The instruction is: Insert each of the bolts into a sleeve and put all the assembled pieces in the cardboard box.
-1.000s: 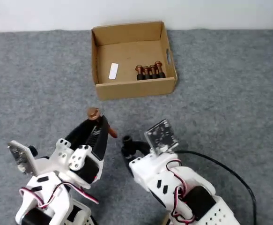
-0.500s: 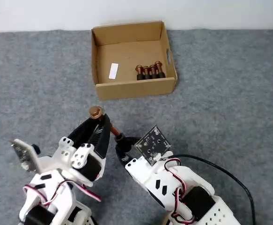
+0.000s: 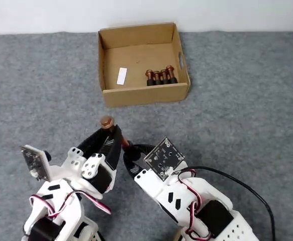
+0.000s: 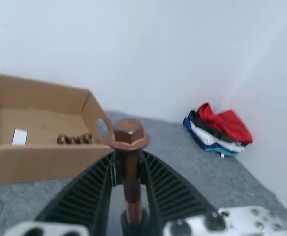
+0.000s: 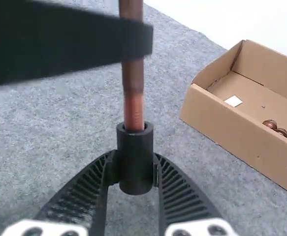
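Left gripper [image 3: 111, 136] sits in the lower centre-left of the high view, fingers narrow and clamped on a copper bolt [image 3: 106, 122]. The grip is on the shaft just under the hex head, and the bolt stands roughly upright with its head above the fingertips. Right gripper [image 3: 129, 154] is just beside it, lower centre of the high view, also narrow and clamped around a black sleeve [image 5: 134, 157], which it holds upright between its ribbed fingers. The right wrist view shows the bolt's lower end inside the sleeve's open mouth, with most of the shaft still outside above the rim. Bolt and sleeve are lined up on one axis, and the two grippers are close together, one over the other along that axis. Cardboard box [image 3: 142, 95] is open in the upper centre of the high view, well apart from both grippers, resting on the grey carpet [image 3: 247, 100]. Inside it, four assembled pieces [image 3: 160, 77] lie side by side in a row near the box's right front corner, copper heads showing, and a small white label [image 3: 121, 76] lies on the box floor toward its left side. A black cable [image 3: 247, 183] runs off the right arm at the lower right of the high view. A pile of folded clothes [image 4: 217, 130] lies against the wall in the left wrist view.
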